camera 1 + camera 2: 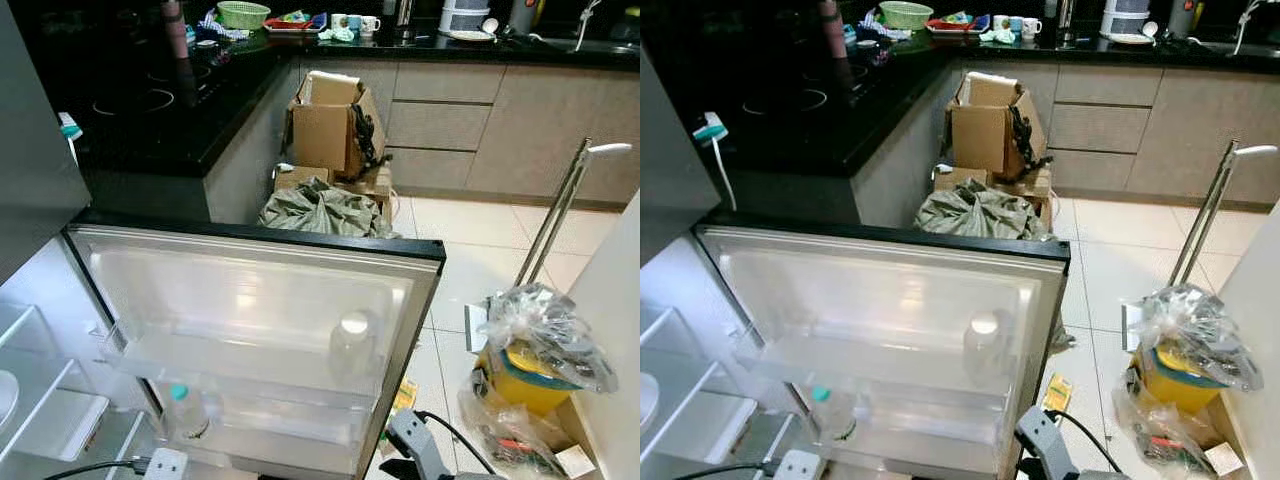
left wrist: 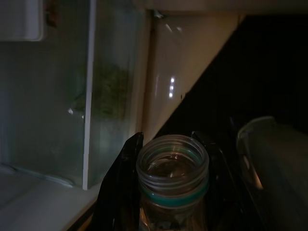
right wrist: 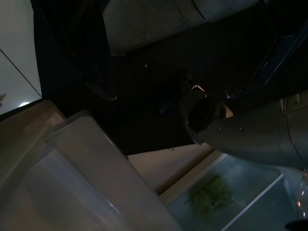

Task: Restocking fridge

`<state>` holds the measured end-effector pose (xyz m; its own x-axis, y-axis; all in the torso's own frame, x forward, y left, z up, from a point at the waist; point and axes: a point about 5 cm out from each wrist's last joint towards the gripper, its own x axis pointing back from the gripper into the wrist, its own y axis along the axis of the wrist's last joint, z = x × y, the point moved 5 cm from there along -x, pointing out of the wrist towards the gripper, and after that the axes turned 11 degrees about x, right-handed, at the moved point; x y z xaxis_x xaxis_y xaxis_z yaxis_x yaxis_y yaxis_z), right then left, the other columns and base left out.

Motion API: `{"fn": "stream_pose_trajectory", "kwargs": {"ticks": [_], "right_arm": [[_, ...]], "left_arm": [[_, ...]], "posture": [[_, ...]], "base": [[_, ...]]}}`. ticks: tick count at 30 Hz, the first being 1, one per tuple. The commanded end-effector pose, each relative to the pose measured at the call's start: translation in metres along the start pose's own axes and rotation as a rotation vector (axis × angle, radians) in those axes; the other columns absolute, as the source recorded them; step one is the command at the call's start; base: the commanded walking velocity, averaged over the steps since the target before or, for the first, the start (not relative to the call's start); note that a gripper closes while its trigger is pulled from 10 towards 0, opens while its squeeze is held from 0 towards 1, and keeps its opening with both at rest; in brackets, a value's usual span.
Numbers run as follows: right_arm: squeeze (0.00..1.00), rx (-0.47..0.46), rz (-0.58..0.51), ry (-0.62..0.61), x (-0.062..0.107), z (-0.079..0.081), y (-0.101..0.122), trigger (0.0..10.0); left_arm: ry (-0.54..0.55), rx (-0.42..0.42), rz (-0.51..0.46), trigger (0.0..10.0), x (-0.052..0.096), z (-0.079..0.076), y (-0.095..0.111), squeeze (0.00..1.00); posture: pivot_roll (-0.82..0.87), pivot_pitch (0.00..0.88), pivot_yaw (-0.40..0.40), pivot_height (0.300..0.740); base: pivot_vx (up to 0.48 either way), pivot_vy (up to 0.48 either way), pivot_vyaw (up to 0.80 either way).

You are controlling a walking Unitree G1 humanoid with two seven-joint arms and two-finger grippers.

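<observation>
The left wrist view shows a clear jar [image 2: 172, 185] with its mouth uncapped and a green band under the rim, low in the centre of the frame, held between the two black fingers [image 2: 120, 192] of the left gripper [image 2: 168, 192]; beyond it are a glass shelf and something leafy green.

In the eye views the fridge door [image 1: 255, 330] stands swung wide across the lower left. Its bins hold a white-capped bottle [image 1: 352, 345] and a teal-capped bottle [image 1: 186, 410] lower down.

The right wrist view is dark, and whether the right gripper is wide or narrow cannot be told.

To the lower right, just beside the door's edge, stand a yellow bin [image 1: 528, 380] under plastic bags [image 1: 545, 330], with pale floor tiles [image 1: 470, 250] between. Behind the door a crumpled green bag [image 1: 320, 210] and cardboard boxes [image 1: 330, 125] are piled on the floor below the black counter [image 1: 150, 110].
</observation>
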<state>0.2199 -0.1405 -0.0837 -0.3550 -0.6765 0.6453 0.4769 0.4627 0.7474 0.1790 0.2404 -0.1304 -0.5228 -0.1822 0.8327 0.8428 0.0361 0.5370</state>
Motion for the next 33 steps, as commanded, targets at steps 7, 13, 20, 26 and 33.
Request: {"fn": "stream_pose_trajectory", "kwargs": {"ticks": [7, 13, 20, 26, 33], "right_arm": [[0.00, 0.024, -0.037, -0.003, 0.002, -0.004, 0.009, 10.0], [0.00, 0.041, -0.075, 0.003, 0.004, -0.009, 0.020, 10.0], [0.00, 0.045, -0.179, 0.025, 0.005, -0.013, 0.045, 10.0], [0.00, 0.066, -0.215, 0.038, 0.005, -0.015, 0.057, 10.0], [0.00, 0.072, -0.238, 0.043, 0.006, -0.016, 0.065, 10.0]], "left_arm": [[-0.021, 0.014, -0.031, 10.0, 0.000, -0.004, 0.006, 0.00], [-0.029, 0.019, -0.060, 10.0, -0.001, -0.006, 0.014, 0.00], [-0.024, 0.021, -0.130, 10.0, -0.002, -0.002, 0.033, 0.00], [-0.038, 0.075, -0.218, 10.0, -0.001, -0.001, 0.056, 0.00], [-0.045, 0.159, -0.302, 10.0, 0.001, 0.005, 0.077, 0.00]], "posture": [[-0.07, 0.009, 0.015, 0.620], [-0.07, 0.009, 0.015, 0.595], [-0.07, 0.012, 0.018, 0.590], [-0.06, 0.013, 0.018, 0.590], [-0.06, 0.014, 0.014, 0.590]], "base": [[0.000, 0.000, 0.00], [0.000, 0.000, 0.00], [0.000, 0.000, 0.00], [0.000, 0.000, 0.00], [0.000, 0.000, 0.00]]}}
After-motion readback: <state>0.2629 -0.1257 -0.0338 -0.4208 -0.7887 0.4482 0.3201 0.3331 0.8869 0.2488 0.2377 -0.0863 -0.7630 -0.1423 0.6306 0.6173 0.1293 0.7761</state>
